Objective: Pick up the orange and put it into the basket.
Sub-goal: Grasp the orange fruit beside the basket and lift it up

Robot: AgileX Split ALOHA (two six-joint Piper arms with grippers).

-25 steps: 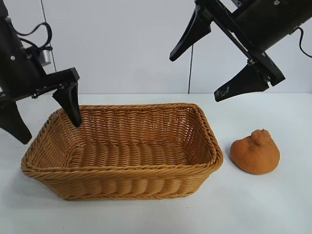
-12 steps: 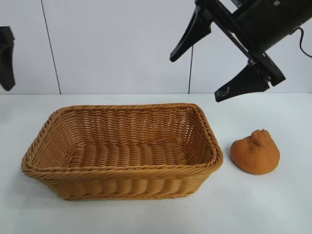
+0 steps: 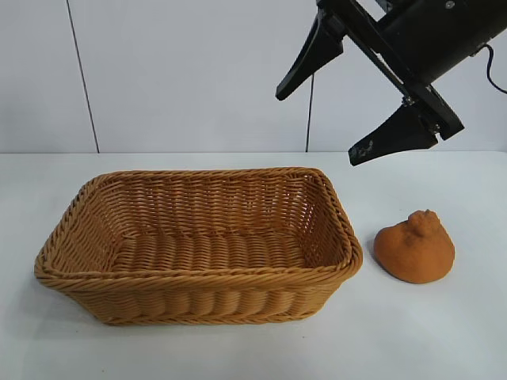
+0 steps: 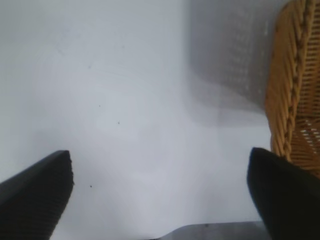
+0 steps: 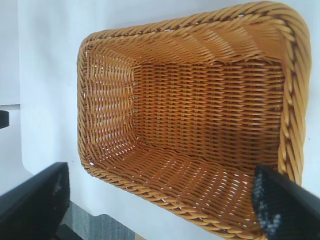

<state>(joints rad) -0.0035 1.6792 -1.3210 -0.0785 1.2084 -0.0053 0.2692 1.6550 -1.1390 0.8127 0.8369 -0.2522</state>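
Exterior view: the orange [image 3: 414,247] is seen lying on the white desk [image 3: 444,332] just beside the basket's [image 3: 198,277] right end, apart from the wicker and not yet lifted, so the basket is left empty with its open mouth upward to receive it. The right tool [image 3: 329,99] is held high above the basket's right end and up and to the left of the orange, its two dark fingers spread wide with nothing between them — a stance judged suited to a descent onto the fruit, which lies on that arm's side. The left tool is not shown in this view at all. Left wrist view: the left tool [image 4: 160,192] is seen from above with its fingers wide apart and nothing held, bare desk lying between them and only a strip of the basket's braided rim at one edge of the picture; it is judged to be parked clear so that the basket's mouth is left free. Right wrist view: the whole empty basket is looked down into between the right tool's spread fingertips, and the orange is not caught in this picture. Compared with the earliest exterior picture, the left tool — then hanging at the basket's left rim — has been withdrawn out of sight, while the right tool, the basket and the orange are found unchanged in place.
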